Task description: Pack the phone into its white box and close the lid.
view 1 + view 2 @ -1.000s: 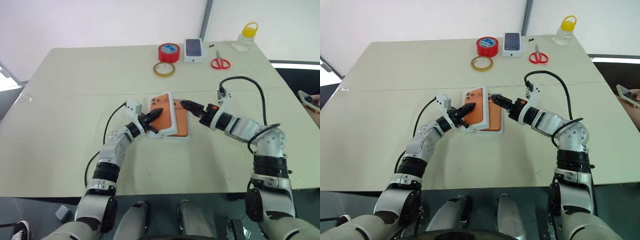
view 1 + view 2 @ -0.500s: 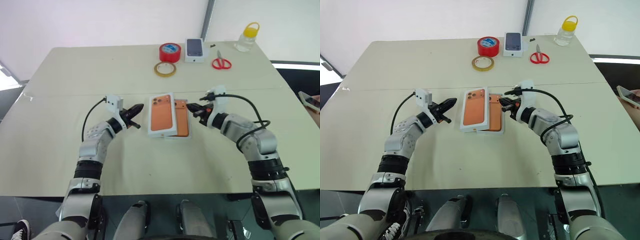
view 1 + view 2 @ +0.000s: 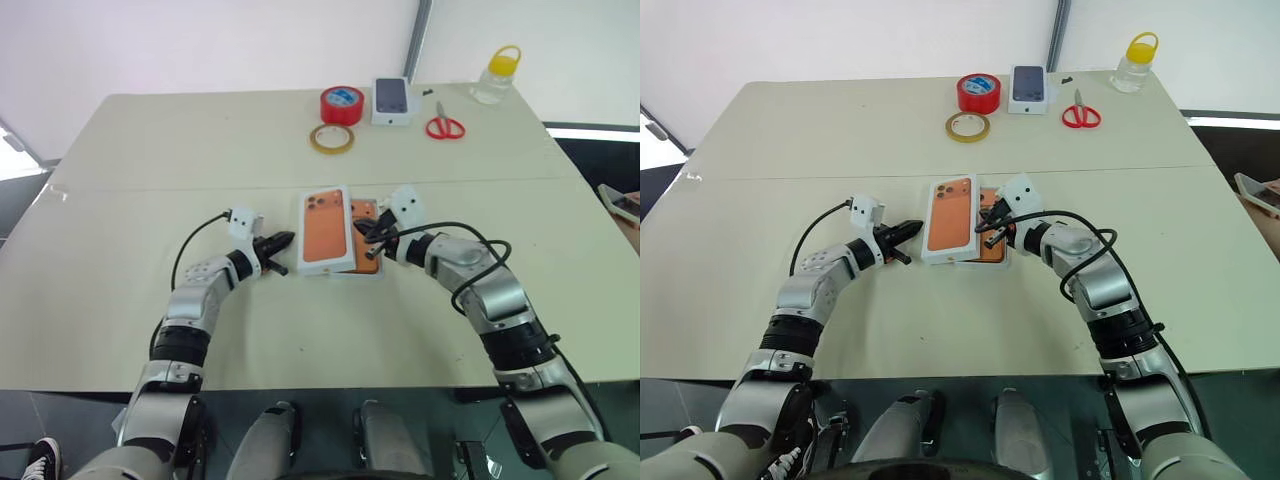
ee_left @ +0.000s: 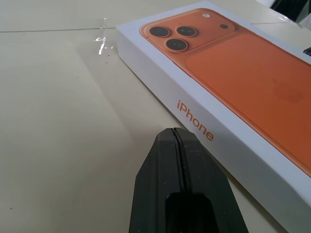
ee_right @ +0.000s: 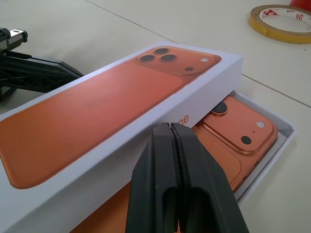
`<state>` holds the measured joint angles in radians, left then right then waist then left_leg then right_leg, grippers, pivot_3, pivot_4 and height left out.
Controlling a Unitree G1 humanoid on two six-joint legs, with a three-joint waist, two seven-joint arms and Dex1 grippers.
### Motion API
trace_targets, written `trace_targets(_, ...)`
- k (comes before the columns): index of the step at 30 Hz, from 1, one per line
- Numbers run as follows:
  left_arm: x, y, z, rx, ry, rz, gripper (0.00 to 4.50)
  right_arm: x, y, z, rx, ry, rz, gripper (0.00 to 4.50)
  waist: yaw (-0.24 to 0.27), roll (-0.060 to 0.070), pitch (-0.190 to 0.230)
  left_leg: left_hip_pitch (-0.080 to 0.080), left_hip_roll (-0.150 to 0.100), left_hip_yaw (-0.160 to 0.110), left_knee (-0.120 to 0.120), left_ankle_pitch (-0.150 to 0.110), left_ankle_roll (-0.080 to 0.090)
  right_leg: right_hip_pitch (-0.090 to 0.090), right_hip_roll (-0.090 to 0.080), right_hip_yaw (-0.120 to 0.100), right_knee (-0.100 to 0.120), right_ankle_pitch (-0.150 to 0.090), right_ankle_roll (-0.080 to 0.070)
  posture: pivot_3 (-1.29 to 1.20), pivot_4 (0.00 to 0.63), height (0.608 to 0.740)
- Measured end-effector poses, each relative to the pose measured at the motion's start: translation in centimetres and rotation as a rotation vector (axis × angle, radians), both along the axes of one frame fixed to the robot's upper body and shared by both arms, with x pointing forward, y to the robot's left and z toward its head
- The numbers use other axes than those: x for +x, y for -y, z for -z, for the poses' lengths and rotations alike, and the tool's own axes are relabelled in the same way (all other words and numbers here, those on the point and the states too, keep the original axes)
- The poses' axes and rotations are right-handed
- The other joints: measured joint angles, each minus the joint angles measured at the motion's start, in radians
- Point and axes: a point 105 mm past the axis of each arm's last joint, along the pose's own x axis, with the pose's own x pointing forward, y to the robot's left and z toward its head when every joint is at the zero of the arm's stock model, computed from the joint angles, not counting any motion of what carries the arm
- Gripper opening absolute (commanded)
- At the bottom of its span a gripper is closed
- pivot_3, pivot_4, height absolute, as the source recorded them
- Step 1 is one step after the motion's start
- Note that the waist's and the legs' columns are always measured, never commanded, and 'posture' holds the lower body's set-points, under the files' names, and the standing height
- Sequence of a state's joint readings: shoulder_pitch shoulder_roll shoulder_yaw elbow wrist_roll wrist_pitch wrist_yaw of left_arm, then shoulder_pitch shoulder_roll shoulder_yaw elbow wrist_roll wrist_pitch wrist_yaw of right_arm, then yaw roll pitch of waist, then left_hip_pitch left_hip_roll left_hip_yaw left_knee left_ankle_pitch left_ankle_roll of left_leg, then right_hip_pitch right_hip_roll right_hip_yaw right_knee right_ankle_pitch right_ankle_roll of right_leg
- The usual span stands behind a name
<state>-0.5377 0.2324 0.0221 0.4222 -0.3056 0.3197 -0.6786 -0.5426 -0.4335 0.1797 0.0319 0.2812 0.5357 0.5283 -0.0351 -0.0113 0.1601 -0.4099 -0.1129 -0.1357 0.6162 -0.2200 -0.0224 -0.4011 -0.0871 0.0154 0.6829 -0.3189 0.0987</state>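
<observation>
Left eye view: the left gripper [image 3: 281,240] has pulled back off the lid [image 3: 327,229] and now sits just beside its left edge, fingers pressed together. The right gripper [image 3: 367,240] has rolled and closed since a second ago.

Right wrist view: the lid lies askew over the white box [image 5: 277,145], with the phone [image 5: 233,133] inside, partly uncovered.

Left wrist view: shut fingers [image 4: 167,160] near the lid's side.

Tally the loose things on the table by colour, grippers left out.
Orange: 2, the phone and the printed lid
White: 2, the white box, small box
Red: 2, tape roll, scissors
Yellow: 2, tape ring, yellow-capped jar
Total: 8
</observation>
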Motion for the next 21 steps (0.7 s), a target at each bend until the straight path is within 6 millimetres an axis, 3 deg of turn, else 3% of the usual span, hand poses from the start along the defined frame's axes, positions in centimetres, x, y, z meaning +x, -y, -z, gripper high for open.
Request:
trace_targets(4,0.3,1.8,-0.1,-0.033,-0.011,0.022,0.00,0.1,0.4,-0.2,0.006,0.003,0.011,0.05,0.015,0.000,0.000,0.000,0.000,0.000,0.000,0.000,0.000,0.000,0.000,0.000,-0.001,0.000,0.000,0.00,0.150,0.740)
trace_targets(10,0.6,2.8,-0.2,-0.046,-0.015,0.039,0.00,0.4,1.3,-0.5,0.000,0.016,0.044,0.05,0.018,0.000,0.000,0.000,0.000,0.000,0.000,0.001,-0.001,0.000,0.000,0.000,-0.001,0.000,0.000,0.00,0.150,0.740)
trace_targets(21,0.8,4.9,-1.5,-0.070,0.007,0.083,0.00,-0.5,3.8,0.7,-0.015,-0.029,0.104,0.05,0.017,-0.001,0.000,0.000,0.000,0.000,0.001,0.001,-0.001,0.000,0.000,0.000,-0.001,0.000,0.000,0.00,0.150,0.740)
